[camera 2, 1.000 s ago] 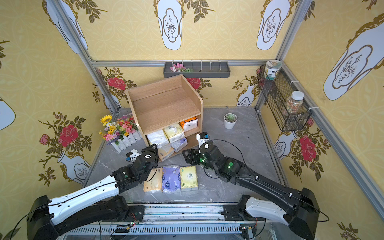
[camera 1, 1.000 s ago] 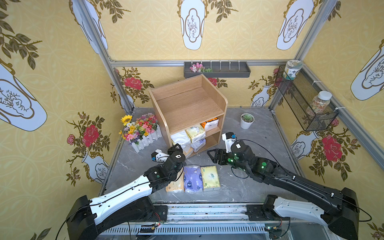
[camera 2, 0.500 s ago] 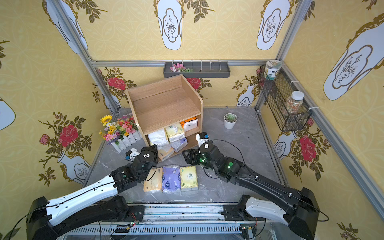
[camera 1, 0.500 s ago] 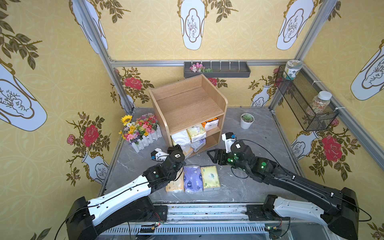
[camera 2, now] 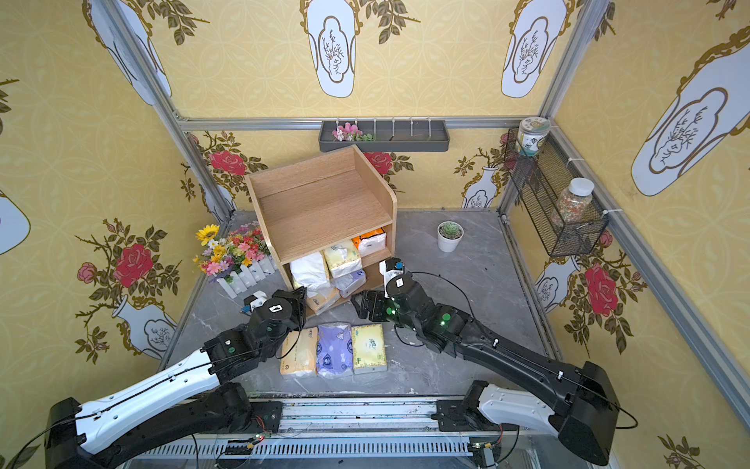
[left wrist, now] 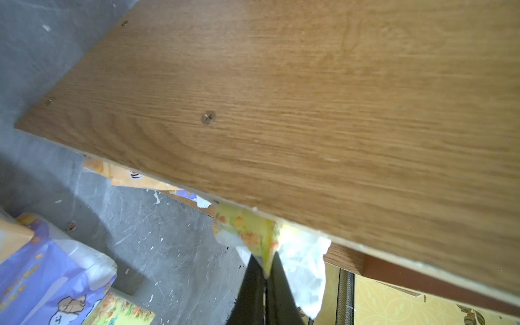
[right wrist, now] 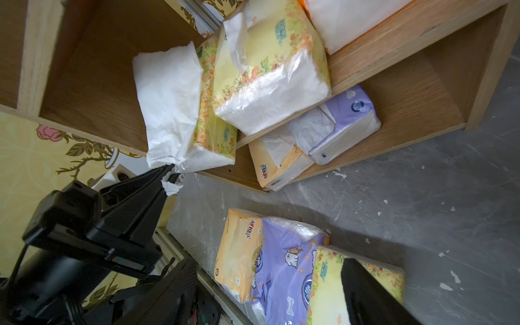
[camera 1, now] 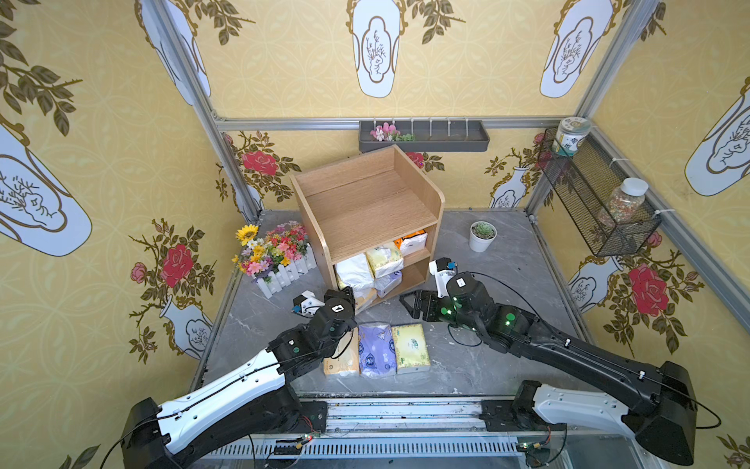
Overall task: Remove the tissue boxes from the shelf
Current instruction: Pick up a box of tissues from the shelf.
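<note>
Both top views: the shelf (camera 1: pixel 367 211) stands on the table (camera 1: pixel 487 357). Five tissue packs (camera 1: pixel 383 258) sit on its lower tiers, and a row of three (camera 1: pixel 376 349) lies in front. The right gripper (camera 1: pixel 410 304) is spread, empty, near the bottom tier.

Left wrist view: the left gripper (left wrist: pixel 266 277) is clenched on the pale yellow pack (left wrist: pixel 247 230).

Right wrist view: that pack sits on the middle tier.
</note>
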You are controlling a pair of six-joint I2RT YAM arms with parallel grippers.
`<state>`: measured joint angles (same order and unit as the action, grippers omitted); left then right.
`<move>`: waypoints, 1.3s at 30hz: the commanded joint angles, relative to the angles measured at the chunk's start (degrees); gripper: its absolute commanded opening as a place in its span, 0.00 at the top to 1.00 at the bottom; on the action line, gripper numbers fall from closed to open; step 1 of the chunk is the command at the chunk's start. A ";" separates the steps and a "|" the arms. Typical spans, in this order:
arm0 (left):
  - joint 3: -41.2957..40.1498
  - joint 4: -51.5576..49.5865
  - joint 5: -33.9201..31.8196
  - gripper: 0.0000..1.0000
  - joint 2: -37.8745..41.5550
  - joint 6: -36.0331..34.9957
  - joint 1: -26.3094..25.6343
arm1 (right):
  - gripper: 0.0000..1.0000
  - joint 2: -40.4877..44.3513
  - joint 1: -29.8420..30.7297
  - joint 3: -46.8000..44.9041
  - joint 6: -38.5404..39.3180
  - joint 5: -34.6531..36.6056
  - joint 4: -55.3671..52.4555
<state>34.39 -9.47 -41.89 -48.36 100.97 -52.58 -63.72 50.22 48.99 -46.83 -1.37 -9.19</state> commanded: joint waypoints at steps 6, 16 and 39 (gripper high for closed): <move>-1.08 -2.52 7.72 1.00 4.32 -3.51 -0.07 | 0.03 -5.38 -1.24 0.45 -10.94 -9.33 14.18; -1.26 -8.27 8.26 1.00 9.45 -3.38 -0.07 | 0.11 -15.86 -1.18 2.01 -18.29 -12.42 27.46; -2.00 -7.96 9.34 0.74 12.03 -2.53 -0.05 | 0.51 -27.41 1.04 1.58 -29.36 -13.14 47.38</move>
<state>32.97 -17.96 -32.58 -36.84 99.22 -52.66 -91.07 51.24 50.83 -74.94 -13.58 31.88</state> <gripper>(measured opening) 0.250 0.501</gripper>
